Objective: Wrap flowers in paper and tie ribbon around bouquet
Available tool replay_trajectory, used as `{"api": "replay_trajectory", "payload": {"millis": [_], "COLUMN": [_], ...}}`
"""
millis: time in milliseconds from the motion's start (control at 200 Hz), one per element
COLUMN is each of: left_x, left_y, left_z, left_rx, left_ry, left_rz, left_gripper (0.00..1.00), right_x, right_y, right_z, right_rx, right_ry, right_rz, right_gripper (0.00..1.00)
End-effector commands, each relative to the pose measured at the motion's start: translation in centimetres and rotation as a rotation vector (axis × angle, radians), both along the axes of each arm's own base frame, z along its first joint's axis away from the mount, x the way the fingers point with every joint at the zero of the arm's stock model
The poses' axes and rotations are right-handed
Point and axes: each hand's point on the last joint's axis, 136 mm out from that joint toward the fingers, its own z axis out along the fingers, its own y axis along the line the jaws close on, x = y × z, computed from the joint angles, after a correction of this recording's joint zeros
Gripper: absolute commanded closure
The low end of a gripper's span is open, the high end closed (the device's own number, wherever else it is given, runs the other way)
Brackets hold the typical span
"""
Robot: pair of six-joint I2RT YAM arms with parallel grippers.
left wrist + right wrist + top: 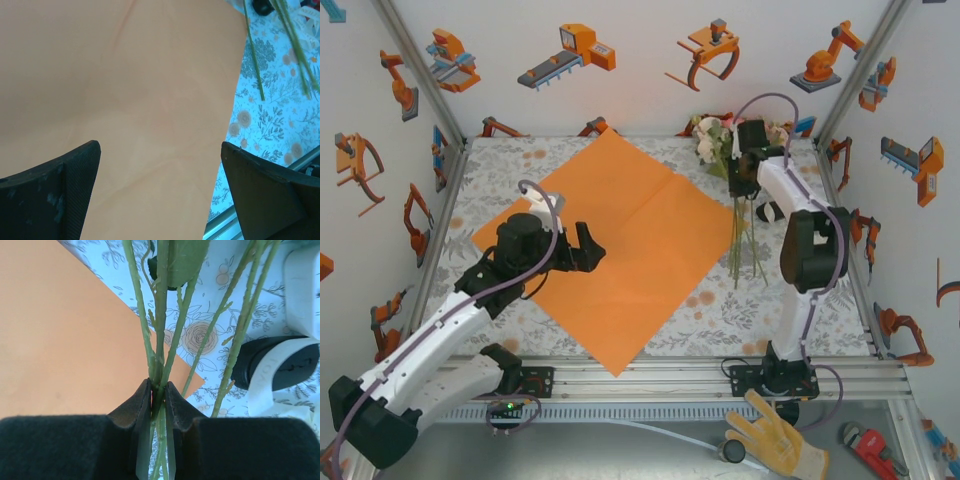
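The orange paper [620, 250] lies flat in the middle of the table. The flowers [712, 135] lie along its right edge, blossoms at the back and thin green stems [740, 250] running toward the front. My right gripper [740, 168] is just below the blossoms. In the right wrist view it [158, 387] is shut on a few stems [160, 315], while other stems pass loose to its right. My left gripper [588, 248] hovers open over the paper [125, 100], with nothing between its fingers [80, 170]. A cream strip that looks like the ribbon [270, 390] lies across a black oval object.
The black oval object [285, 365] and a white box [302, 290] sit right of the stems. Printed walls enclose the floral tabletop [500, 190] on three sides. An aluminium rail [670, 375] runs along the front edge.
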Motion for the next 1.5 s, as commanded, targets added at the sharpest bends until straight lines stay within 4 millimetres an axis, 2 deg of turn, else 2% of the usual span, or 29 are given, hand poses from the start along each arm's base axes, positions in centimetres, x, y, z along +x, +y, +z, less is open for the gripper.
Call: {"api": "replay_trajectory", "payload": {"millis": [0,185,496,686,856,1051,1267,1412,1497], "left_x": [0.1,0.3,0.2,0.2,0.4,0.1,-0.5,-0.9,-1.0], "left_y": [1.3,2.5,2.7,3.9,6.0,7.5,10.4,12.1,12.4], "left_z": [0.2,0.5,0.1,0.2,-0.3,-0.8,-0.9,-0.6,-0.5], "left_rx": [0.005,0.0,-0.006,-0.007,0.006,-0.012,-0.024,-0.005,0.007], "left_ry": [-0.02,-0.033,-0.018,-0.024,-0.007,0.03,0.022,0.025,0.034], "left_rz": [0.068,0.13,0.147,0.208,0.317,0.379,0.492,0.547,0.551], "left_gripper": [0.01,0.03,0.03,0.03,0.03,0.03,0.03,0.03,0.03], "right_x": [0.7,-1.0,-2.8,-4.1,-5.3,-5.9,-6.1,-4.8,-4.1], "right_y": [0.8,3.2,4.0,7.4,11.8,17.4,24.4,28.2,29.6], "right_z": [6.0,11.0,16.7,20.1,22.3,21.7,19.7,16.9,14.9], "right_rx": [0.076,0.173,0.137,0.098,0.136,0.242,0.187,0.12,0.074], "right_ry": [-0.169,-0.281,-0.415,-0.491,-0.535,-0.534,-0.579,-0.595,-0.601], "right_rz": [-0.005,0.049,0.067,0.141,0.185,0.207,0.188,0.114,0.06], "right_gripper": [1.0,1.0,1.0,1.0,1.0,1.0,1.0,1.0,1.0]}}
